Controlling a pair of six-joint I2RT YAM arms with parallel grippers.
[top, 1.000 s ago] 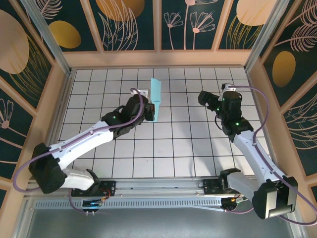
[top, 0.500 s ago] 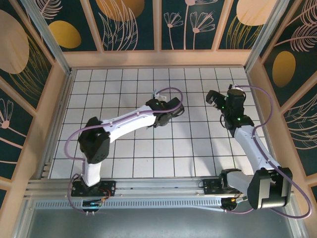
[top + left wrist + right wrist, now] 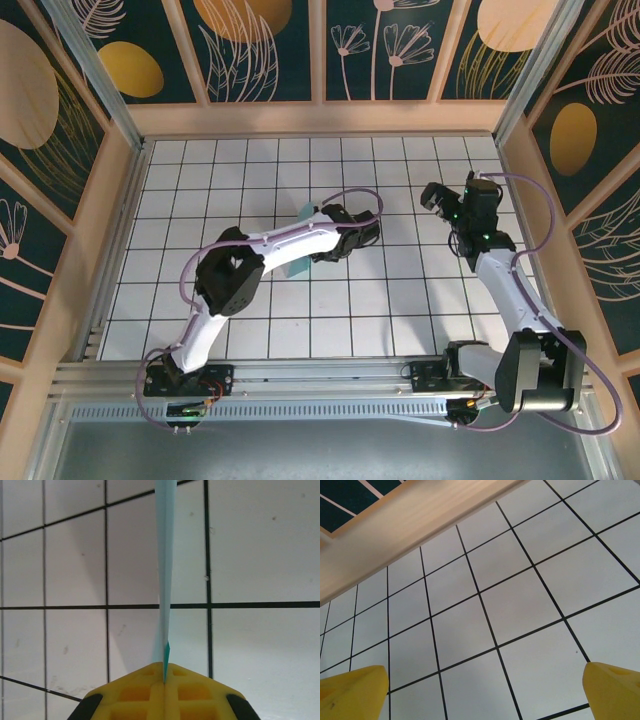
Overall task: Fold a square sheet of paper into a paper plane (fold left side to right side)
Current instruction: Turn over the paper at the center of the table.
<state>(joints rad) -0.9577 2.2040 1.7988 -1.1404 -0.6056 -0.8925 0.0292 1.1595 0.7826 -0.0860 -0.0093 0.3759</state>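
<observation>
- The left gripper (image 3: pixel 164 679) is clenched on the sheet of paper (image 3: pixel 165 555). Its yellow fingers (image 3: pixel 135 695) have a moulded pattern of square pockets and press together on the lower end of the paper.
- The paper is thin, smooth and turquoise-blue. In the left wrist view it stands edge-on, like a narrow blade, and gives a soft grey shadow on the tiles.
- In the top view, small turquoise parts show on both sides of the left forearm, over the middle of the table (image 3: pixel 400 300).
- The right gripper (image 3: pixel 482 692) is released. Its yellow tips stand wide apart over bare tiles, near the wooden rim (image 3: pixel 410 525).
- The table is made of matte white square tiles with thin black lines.
</observation>
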